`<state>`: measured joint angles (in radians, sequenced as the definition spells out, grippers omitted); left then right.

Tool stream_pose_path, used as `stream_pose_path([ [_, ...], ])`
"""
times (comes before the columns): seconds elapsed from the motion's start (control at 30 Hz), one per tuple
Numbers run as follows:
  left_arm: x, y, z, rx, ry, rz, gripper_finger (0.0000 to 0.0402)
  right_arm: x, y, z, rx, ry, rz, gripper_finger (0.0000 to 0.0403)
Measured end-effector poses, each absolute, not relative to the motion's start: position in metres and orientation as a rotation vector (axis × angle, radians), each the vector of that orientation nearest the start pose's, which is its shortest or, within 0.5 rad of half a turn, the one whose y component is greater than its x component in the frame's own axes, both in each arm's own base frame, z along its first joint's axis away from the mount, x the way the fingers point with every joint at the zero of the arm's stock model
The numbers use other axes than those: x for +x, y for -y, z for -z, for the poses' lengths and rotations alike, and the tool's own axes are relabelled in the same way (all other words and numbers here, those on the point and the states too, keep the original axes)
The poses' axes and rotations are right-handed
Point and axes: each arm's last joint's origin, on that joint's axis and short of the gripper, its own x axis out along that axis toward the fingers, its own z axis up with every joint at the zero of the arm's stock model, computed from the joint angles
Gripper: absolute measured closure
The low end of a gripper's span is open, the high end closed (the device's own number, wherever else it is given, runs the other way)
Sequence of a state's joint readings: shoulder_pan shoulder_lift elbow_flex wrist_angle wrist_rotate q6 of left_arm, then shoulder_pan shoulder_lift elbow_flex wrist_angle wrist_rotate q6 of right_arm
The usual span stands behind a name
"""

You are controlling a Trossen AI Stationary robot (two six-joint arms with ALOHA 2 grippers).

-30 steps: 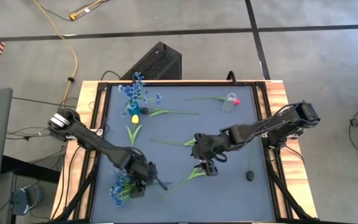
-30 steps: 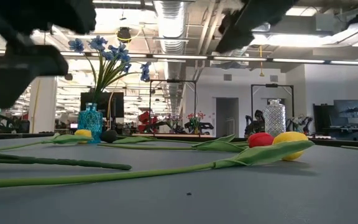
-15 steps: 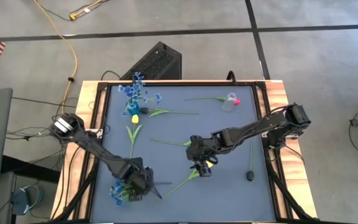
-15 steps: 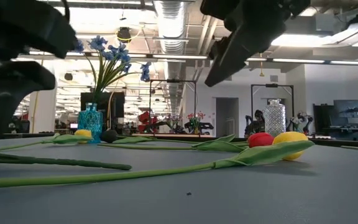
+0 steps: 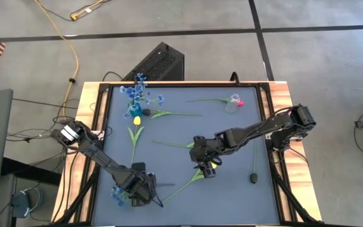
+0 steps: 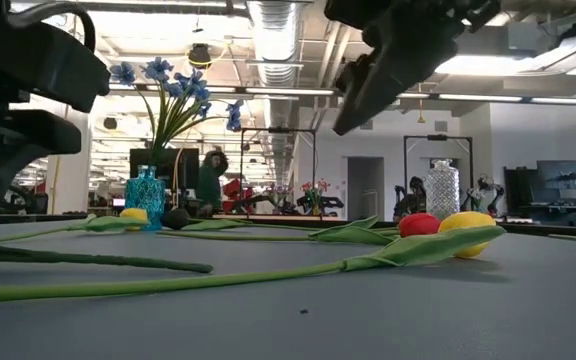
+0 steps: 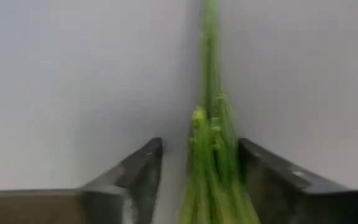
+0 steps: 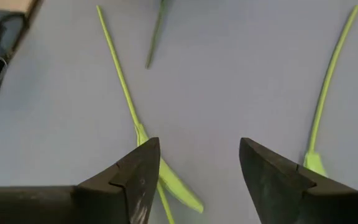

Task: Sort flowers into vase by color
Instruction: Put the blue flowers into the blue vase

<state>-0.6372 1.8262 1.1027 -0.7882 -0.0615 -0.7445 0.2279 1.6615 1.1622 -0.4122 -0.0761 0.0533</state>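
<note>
Since a second ago the left gripper [image 5: 140, 192] has come down at the lower left of the table, over the blue bunch [image 5: 120, 194]; its stems [image 7: 211, 168] stand between parted fingers. The right gripper [image 5: 204, 165], open, has shifted left above the yellow tulip [image 5: 212, 164] at centre.

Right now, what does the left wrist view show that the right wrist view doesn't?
Only the left wrist view: a bundle of green stems standing between the left gripper fingers, against bare table.

Only the right wrist view: three separate thin stems lying on the mat, two with a leaf beside the right gripper, whose fingers stand apart with nothing between them.

Both: two dark fingers at the picture's bottom, the grey mat, green stems.
</note>
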Motion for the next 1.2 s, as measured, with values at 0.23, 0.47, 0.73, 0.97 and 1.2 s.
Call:
stream_pose_path([
  [0.23, 0.272, 0.172, -0.173, 0.007, -1.534, -0.064, 0.0387, 0.323, -0.091, -0.236, -0.027, -0.948, -0.267, 0.0207],
  [0.47, 0.292, 0.154, -0.217, -0.066, -1.467, 0.057, 0.0393, 0.309, -0.12, -0.248, -0.243, -0.854, -0.233, 0.0241],
  [0.73, 0.293, 0.134, -0.237, -0.161, -1.427, 0.015, 0.0399, 0.317, -0.122, -0.243, -0.253, -0.745, -0.159, 0.0237],
  [0.97, 0.296, 0.127, -0.224, -0.232, -1.464, -0.047, 0.0401, 0.317, -0.122, -0.249, -0.253, -0.708, -0.149, 0.0217],
  [1.2, 0.296, 0.126, -0.2, -0.425, -1.43, -0.063, 0.0401, 0.329, -0.127, -0.225, -0.32, -0.744, -0.154, 0.0221],
])
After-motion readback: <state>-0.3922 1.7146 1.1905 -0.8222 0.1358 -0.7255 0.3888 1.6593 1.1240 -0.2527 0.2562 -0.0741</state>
